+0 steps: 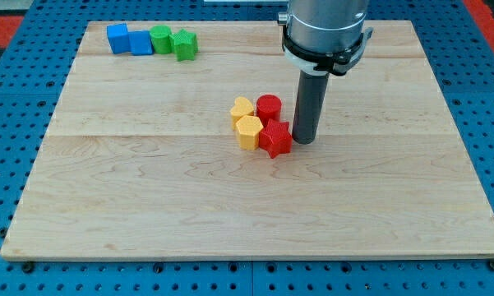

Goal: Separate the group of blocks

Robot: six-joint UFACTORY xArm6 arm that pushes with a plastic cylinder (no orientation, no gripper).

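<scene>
In the camera view, a tight group sits near the board's middle: a yellow heart-shaped block [242, 109], a yellow hexagonal block [248, 131], a red round block [269, 108] and a red star-shaped block [275, 139]. They touch one another. My tip [304, 141] rests on the board just right of the red star block, touching or nearly touching it. The rod rises to the arm's grey body at the view's top.
At the view's top left a row of blocks lies near the wooden board's [148, 205] edge: two blue blocks [118, 38] [140, 42], a green round block [160, 39] and a green star-shaped block [183, 44]. Blue pegboard surrounds the board.
</scene>
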